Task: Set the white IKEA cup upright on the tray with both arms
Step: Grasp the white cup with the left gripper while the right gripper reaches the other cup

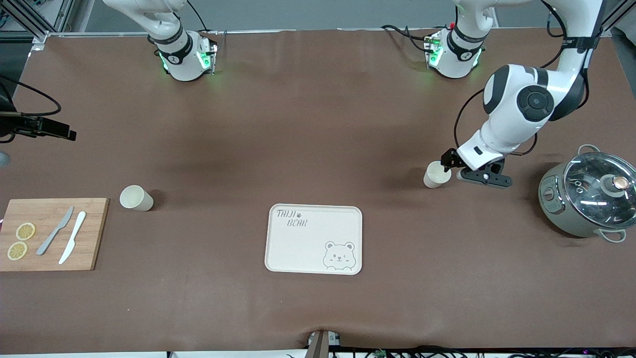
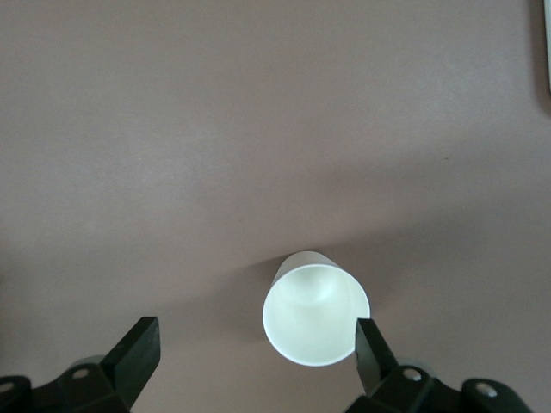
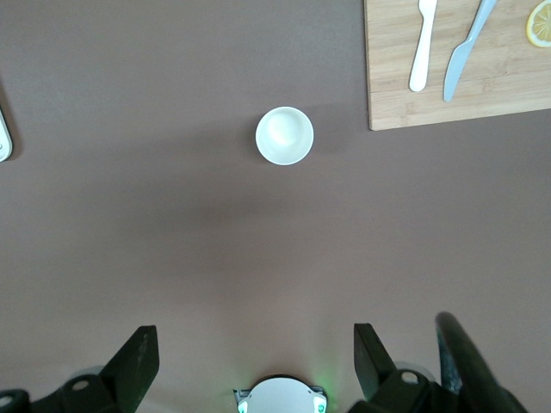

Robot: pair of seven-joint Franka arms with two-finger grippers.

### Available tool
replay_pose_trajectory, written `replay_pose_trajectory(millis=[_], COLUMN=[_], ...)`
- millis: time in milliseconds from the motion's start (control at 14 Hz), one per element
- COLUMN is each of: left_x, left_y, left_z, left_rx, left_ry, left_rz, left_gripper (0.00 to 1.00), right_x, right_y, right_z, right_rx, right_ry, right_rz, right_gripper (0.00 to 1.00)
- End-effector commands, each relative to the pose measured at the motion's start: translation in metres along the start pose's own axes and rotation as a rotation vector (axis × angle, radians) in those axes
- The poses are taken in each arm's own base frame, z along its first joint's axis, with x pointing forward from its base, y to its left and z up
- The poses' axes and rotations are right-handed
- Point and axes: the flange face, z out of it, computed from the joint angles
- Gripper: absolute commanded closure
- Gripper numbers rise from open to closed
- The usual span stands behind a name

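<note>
— What do you see from across the table?

— The tray (image 1: 314, 239) lies flat near the middle, nearer the front camera than both cups, with nothing on it. One white cup (image 1: 437, 175) stands upright toward the left arm's end of the table, and the left gripper (image 1: 448, 161) is still well above it, fingers spread. A second white cup (image 1: 135, 198) stands toward the right arm's end, just beside the wooden cutting board (image 1: 53, 234) with two knives (image 1: 64, 236) and lemon slices (image 1: 21, 240). A lidded pot (image 1: 587, 199) sits at the left arm's end. The right gripper is at the left edge of this view; that arm's base shows too.

— And from the left wrist?

— The cup (image 2: 316, 313), mouth up, sits well below the released fingers (image 2: 370, 348), not clamped.

— The right wrist?

— High over the brown table. The right gripper (image 3: 251, 361) has its fingers wide apart, holding nothing. Well below it stand the other cup (image 3: 284, 135) and the board (image 3: 456, 64), and a corner of the tray (image 3: 3, 136) peeks in.
</note>
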Motion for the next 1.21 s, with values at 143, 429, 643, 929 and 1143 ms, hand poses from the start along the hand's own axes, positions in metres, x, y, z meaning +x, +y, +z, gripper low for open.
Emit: replay_pose_trajectory(millis=[143,429,643,929,1143], left_x=[-0.014,-0.02,-0.023,-0.029,-0.033], left_y=[0.001,0.0,-0.001,-0.018,-0.018], left_z=[0.04,0.071,0.092,0.098,0.102], left_rx=[-0.014,-0.027,-0.037,-0.029,-0.03], left_ry=[0.036,0.064,0.077,0.07,0.071], left_rz=[0.007,0.001,-0.002,-0.009,-0.006], left_gripper=[0.0,0.0,0.0,0.0,0.0], right_x=[0.0,0.004,0.012,0.017,0.023], right_y=[-0.011,-0.004,0.008,0.019,0.03], right_z=[0.017,0.03,0.048,0.074,0.1], right_rx=[0.007,0.01,0.009,0.011,0.013], right_ry=[0.0,0.008,0.008,0.006,-0.005], right_rz=[0.009,0.024,0.044,0.062,0.081], right_gripper=[0.0,0.0,0.0,0.0,0.0])
